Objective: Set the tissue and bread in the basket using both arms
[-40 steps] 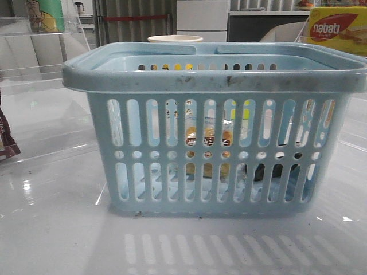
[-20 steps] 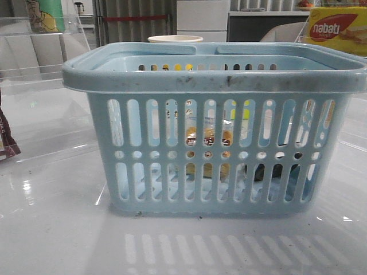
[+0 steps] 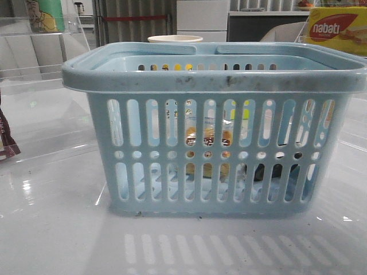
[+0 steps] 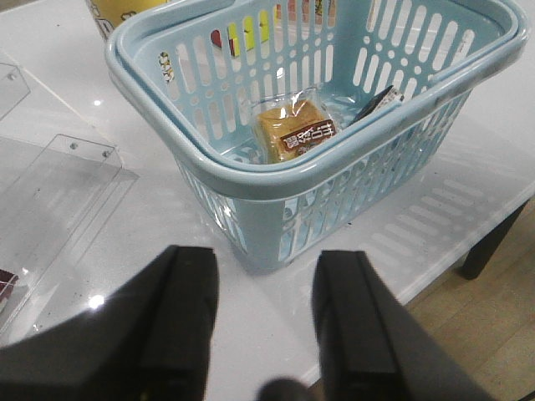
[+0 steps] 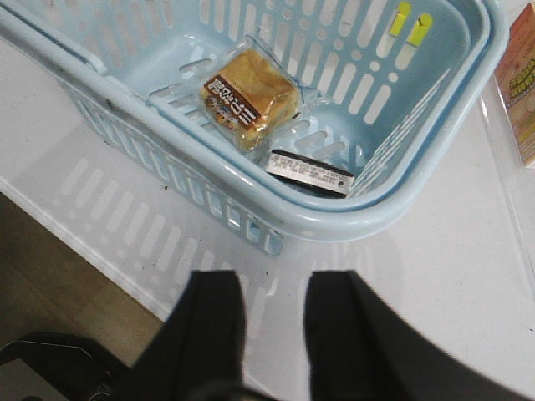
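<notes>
The light-blue basket (image 3: 215, 80) stands in the middle of the white table. Inside it lies the bread (image 5: 249, 94) in its clear wrapper, also seen through the slots (image 3: 207, 137) and from the left wrist (image 4: 292, 132). The dark tissue pack (image 5: 308, 173) rests on the basket floor beside the bread, only an edge showing (image 4: 374, 104). My left gripper (image 4: 266, 263) is open and empty, held above the table short of a basket corner. My right gripper (image 5: 274, 288) is open and empty too, outside the opposite corner. Neither gripper shows in the front view.
A yellow and red nabati box (image 3: 338, 30) stands behind the basket at the right. A clear acrylic stand (image 4: 63, 180) lies on the table to the left, with a dark maroon packet (image 3: 7, 140) at the left edge. A cup (image 3: 175, 39) sits behind the basket.
</notes>
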